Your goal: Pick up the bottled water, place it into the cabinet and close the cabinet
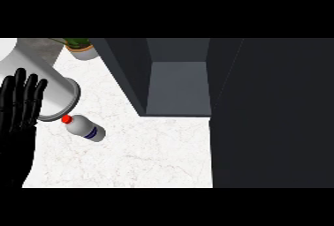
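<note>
The small white plastic water bottle with a red cap and a blue label (85, 127) stands upright on the white marbled counter (150, 154) at the middle left of the frame, so the picking-up step is, I judge, not yet done, and the dark grey cabinet (176, 84) stands open at the upper middle. The black left hand (20, 98) at the left edge shows straight open fingers and holds nothing, apart from the bottle. The next move asks a hand to reach the bottle and curl round its body; no right hand is visible.
</note>
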Controlling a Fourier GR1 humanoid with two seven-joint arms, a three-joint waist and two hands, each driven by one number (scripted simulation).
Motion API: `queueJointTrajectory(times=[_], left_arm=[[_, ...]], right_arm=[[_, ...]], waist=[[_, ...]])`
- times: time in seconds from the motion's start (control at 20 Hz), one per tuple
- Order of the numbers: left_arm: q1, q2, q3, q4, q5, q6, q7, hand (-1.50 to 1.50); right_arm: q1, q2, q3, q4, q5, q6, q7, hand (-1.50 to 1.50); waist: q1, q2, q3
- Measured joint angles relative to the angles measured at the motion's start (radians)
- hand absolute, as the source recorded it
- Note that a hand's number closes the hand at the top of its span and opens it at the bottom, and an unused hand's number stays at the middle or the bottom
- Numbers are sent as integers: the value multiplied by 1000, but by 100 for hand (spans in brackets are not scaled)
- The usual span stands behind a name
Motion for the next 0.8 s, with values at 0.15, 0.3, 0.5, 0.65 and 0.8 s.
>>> queueJointTrajectory(times=[0.15, 0.3, 0.5, 0.65, 0.8], left_arm=[[-5, 17, 57, -13, 16, 10, 17, -150], [-1, 19, 151, 1, 44, 45, 5, -150], [23, -29, 189, 24, 110, 95, 128, -150], [59, -54, 194, -15, 127, 120, 188, -150], [92, -96, 130, -67, 78, 161, 235, -150]], right_arm=[[8, 5, -3, -29, -20, 3, 3, -150], [64, 11, 5, -93, -32, 14, -14, -150], [156, 14, 55, -133, -97, 47, 95, -150], [255, 26, 105, -205, -106, 56, 138, -150], [332, 24, 125, -261, -123, 76, 154, -150]], waist=[[-11, 11, -25], [-20, 15, -37], [-26, 18, -44], [-27, 18, -45], [-28, 19, -46]])
